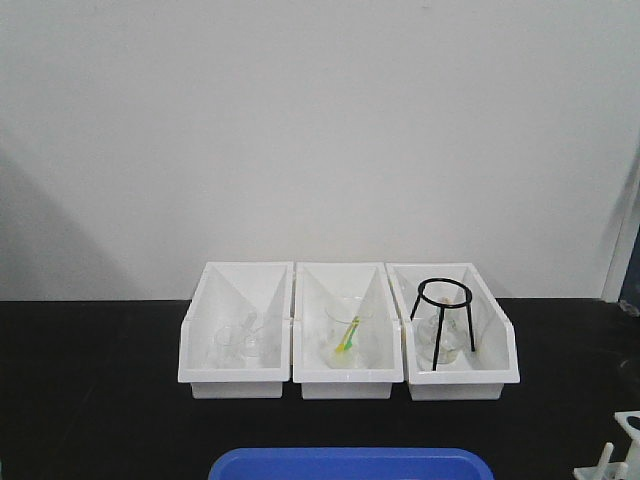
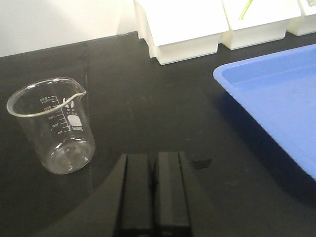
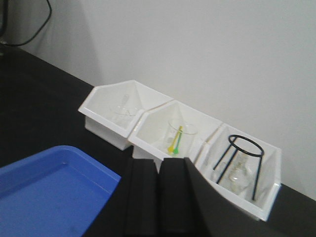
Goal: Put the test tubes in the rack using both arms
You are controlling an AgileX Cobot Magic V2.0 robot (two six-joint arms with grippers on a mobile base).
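Three white bins [image 1: 348, 330] are sitting side by side at the back of the black table [image 1: 90, 400], against the pale wall. The left bin is holding clear glassware, too faint to sort out; the middle one is holding a small beaker with yellow and green sticks [image 1: 347, 335] leaning in it; the right one is holding a black wire tripod [image 1: 443, 312] standing over a glass flask. A blue tray [image 1: 350, 464] is lying at 6 o'clock from the bins, at the near edge of the front view. The rack [image 1: 612, 455] is peeking in at the 4 o'clock corner of that view, only partly showing, well apart from the bins. No test tubes are showing clearly in any view. The left gripper [image 2: 153, 190] is hanging over bare table with its jaws pressed together and holding nothing; an empty glass beaker [image 2: 54, 126] is standing upright at its 10 o'clock. The right gripper [image 3: 159, 192] is likewise closed and empty, facing the bins.
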